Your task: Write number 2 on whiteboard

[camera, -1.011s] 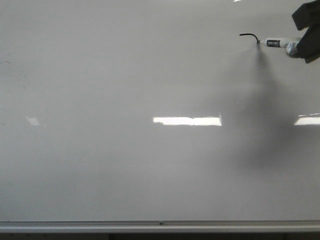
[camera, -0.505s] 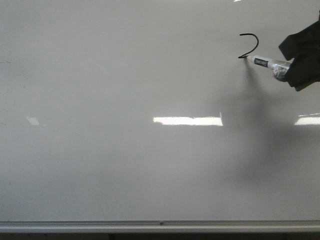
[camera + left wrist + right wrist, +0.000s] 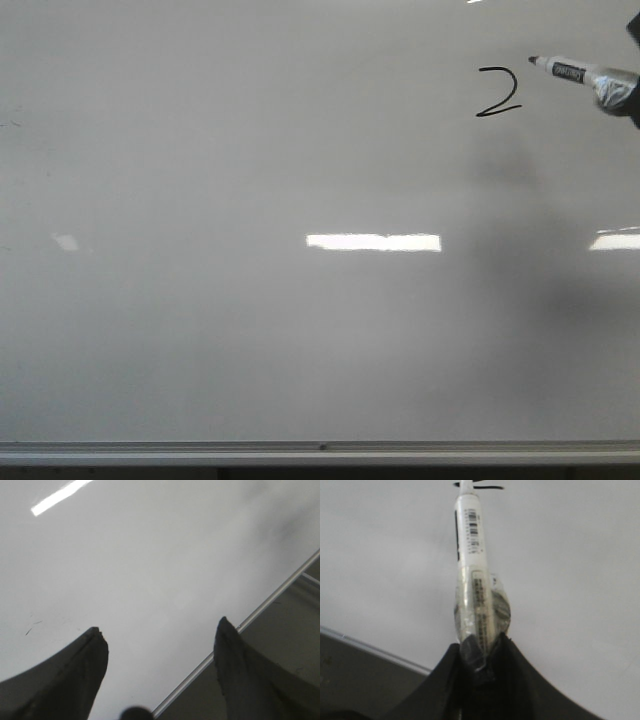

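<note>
The number 2 (image 3: 499, 92) stands complete on the whiteboard (image 3: 250, 330), a small thin black digit far out toward two o'clock in the front view, with a curved top, a slanting stroke and a flat base line ending in a slight upward flick. In the right wrist view only a short piece of its black line (image 3: 487, 487) shows, just past the marker's tip.

The marker (image 3: 570, 71) lies nearly level in the front view, its dark tip pointing toward nine o'clock and sitting just beside the digit's upper right, apart from the ink. Whether the tip touches the board cannot be told. Its white barrel carries a printed label and a barcode, and its rear end is wrapped in clear, crinkled tape (image 3: 481, 611).

The right claw (image 3: 480, 652) is pinching the marker at that taped end, its two dark fingers pressed against the barrel; in the front view only a dark corner of it shows at the three o'clock edge. A soft grey shadow falls on the board below the digit.

The left claw (image 3: 160, 645) is spread wide with nothing between its fingers (image 3: 75, 675), hanging over the board's edge, where the silver aluminium rail (image 3: 260, 612) runs slantwise. In the front view the rail (image 3: 320, 450) lies along the six o'clock edge. Bright rectangular light reflections (image 3: 373, 241) gleam on the glossy board.
</note>
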Controlling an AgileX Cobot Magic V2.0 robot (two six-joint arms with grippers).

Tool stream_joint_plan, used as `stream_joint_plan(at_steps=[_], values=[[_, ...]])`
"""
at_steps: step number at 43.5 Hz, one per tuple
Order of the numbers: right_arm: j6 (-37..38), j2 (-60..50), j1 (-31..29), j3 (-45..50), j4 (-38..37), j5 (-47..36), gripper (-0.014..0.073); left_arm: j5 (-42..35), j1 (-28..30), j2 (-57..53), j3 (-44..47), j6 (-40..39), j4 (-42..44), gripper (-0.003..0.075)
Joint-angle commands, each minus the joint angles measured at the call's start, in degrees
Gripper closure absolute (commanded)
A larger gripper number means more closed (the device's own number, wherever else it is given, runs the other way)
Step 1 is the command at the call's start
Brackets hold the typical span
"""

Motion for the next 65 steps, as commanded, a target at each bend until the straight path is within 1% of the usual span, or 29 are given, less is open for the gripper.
stream_joint_plan(at_steps=[1, 9, 12, 17, 22, 25, 28, 39, 50, 52, 54, 60, 65], values=[[-6.5, -6.3, 4.0, -1.5, 0.2, 5.8, 0.0660, -2.9, -3.7, 0.9, -1.7, 3.4, -2.8, 0.0280], [-19.7, -13.2, 15.1, -1.5, 2.6, 17.4, 0.0660, -1.7, -14.3, 5.5, -2.7, 7.5, -2.8, 0.0280], [-22.5, -14.4, 18.6, -1.5, 4.5, 20.0, 0.0660, -1.1, -18.8, 8.0, -3.9, 8.4, -2.8, 0.0280], [-23.4, -14.5, 23.3, -1.5, 7.2, 21.9, 0.0660, -0.7, -26.6, 12.3, -6.2, 9.3, -2.8, 0.0279], [-23.4, -14.4, 26.5, -1.5, 8.3, 22.2, 0.0660, -0.7, -33.1, 16.5, -8.3, 9.4, -2.7, 0.0274], [-23.4, -14.4, 27.0, -1.5, 8.4, 22.0, 0.0660, -0.7, -36.4, 18.9, -9.4, 9.5, -2.3, 0.0252], [-23.4, -14.4, 27.0, -1.5, 8.4, 22.0, 0.0660, -0.9, -39.2, 21.8, -10.7, 9.5, -2.2, 0.0208], [-23.4, -14.4, 27.0, -1.5, 9.2, 22.0, 0.0660, -1.2, -43.0, 29.7, -13.8, 9.5, -2.2, 0.0206], [-23.4, -14.4, 27.0, -1.5, 9.2, 22.0, 0.0660, -1.5, -43.2, 33.2, -15.6, 9.5, -2.3, 0.0213], [-23.4, -14.4, 27.0, -1.5, 9.2, 22.0, 0.0660, -1.8, -43.2, 33.3, -15.6, 9.5, -2.3, 0.0238], [-23.4, -14.4, 27.0, -1.5, 9.2, 22.1, 0.0660, -1.9, -43.2, 33.3, -15.6, 9.5, -2.3, 0.0290], [-23.4, -14.4, 27.0, -1.5, 9.2, 22.1, 0.0660, -2.0, -43.2, 33.3, -15.6, 9.5, -2.3, 0.0498], [-23.4, -14.4, 27.0, -1.5, 9.2, 22.1, 0.0660, -2.0, -43.2, 33.3, -15.6, 9.5, -2.3, 0.0628]])
